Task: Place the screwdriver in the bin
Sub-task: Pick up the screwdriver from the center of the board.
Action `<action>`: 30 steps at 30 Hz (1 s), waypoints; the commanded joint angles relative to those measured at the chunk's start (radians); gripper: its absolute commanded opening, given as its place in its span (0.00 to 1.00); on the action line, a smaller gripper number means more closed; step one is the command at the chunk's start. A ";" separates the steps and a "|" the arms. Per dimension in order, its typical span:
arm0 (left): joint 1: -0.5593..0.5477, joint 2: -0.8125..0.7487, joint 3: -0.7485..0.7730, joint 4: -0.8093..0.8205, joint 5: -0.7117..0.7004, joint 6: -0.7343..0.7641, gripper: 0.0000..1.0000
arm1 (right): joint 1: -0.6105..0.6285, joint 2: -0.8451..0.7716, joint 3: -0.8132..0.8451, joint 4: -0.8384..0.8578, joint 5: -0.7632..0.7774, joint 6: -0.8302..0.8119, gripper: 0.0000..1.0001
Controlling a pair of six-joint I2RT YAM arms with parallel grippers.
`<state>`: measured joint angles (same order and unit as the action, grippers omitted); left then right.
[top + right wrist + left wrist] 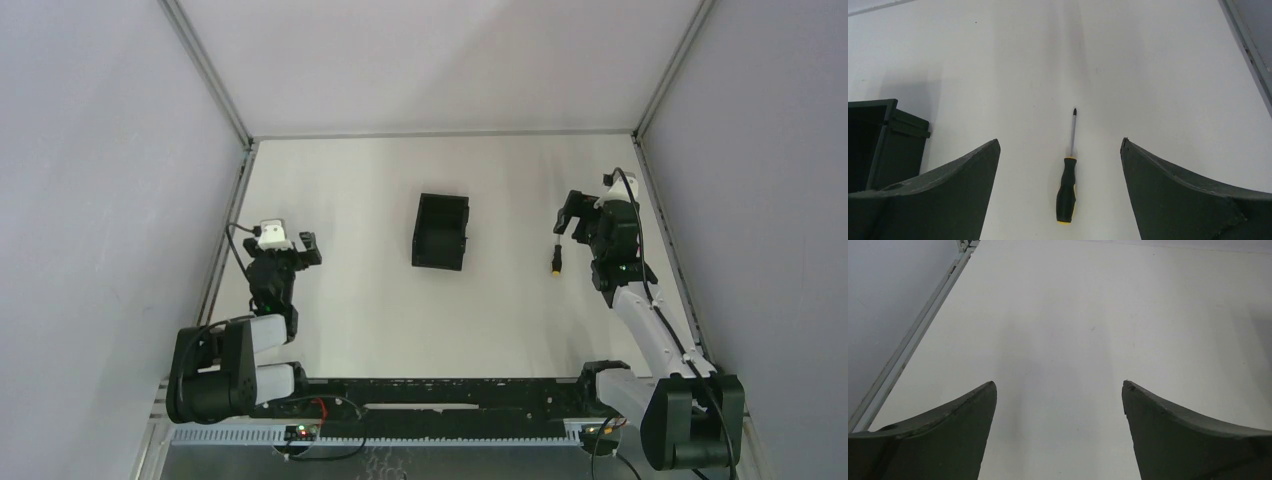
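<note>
Black-fingered, our left gripper (1058, 385) hangs spread over bare table (1098, 315). Midway sits the bin (441, 252). Right of it the screwdriver (1069, 165) lies flat (tip pointing away) beneath our right gripper (1059, 141), fingers (948, 195) apart. We judge the grasp pending: descend, pinch the handle (1066, 192).

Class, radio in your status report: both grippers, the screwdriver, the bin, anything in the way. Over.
Left gripper open, empty. Right gripper open, poised over screwdriver, not gripping. Screwdriver flat, right of bin. Nothing lies between them.
</note>
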<state>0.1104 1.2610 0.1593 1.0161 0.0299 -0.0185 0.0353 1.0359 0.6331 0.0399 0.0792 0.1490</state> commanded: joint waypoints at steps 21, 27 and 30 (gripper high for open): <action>-0.004 -0.007 0.009 0.079 -0.001 0.015 1.00 | 0.011 0.019 0.067 -0.095 0.035 -0.027 1.00; -0.004 -0.006 0.010 0.078 0.000 0.015 1.00 | 0.011 0.064 0.161 -0.209 0.026 0.041 0.99; -0.005 -0.006 0.009 0.079 -0.001 0.015 1.00 | 0.010 0.091 0.216 -0.267 0.037 0.064 0.99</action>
<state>0.1104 1.2610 0.1593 1.0233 0.0299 -0.0181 0.0410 1.1053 0.7685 -0.1429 0.1059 0.1635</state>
